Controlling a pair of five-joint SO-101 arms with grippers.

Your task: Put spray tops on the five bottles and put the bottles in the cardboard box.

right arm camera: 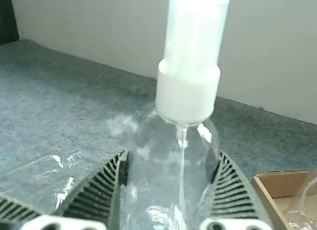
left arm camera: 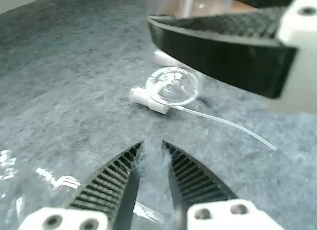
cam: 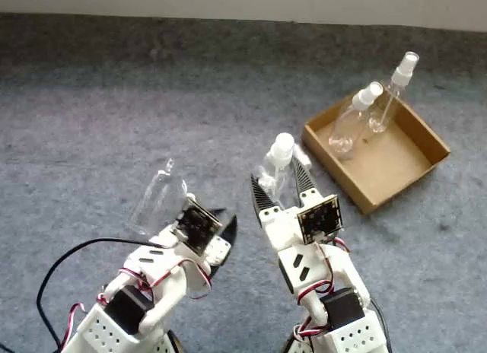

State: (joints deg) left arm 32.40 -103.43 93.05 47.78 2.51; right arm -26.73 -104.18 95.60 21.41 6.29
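Capped bottle (right arm camera: 181, 136) upright inside right hand (right arm camera: 172, 158), clenched on it (left hand (left arm camera: 152, 143) slightly parted, apparently empty)

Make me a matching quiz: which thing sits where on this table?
Things:
1. topped bottle
2. topless bottle
3. two bottles
4. loose spray top

Places:
A. in the cardboard box
B. lying alongside the left arm
C. gripped in the right hand
D. lying ahead of the left hand, thin tube trailing

Pairs: 1-C, 2-B, 3-A, 4-D
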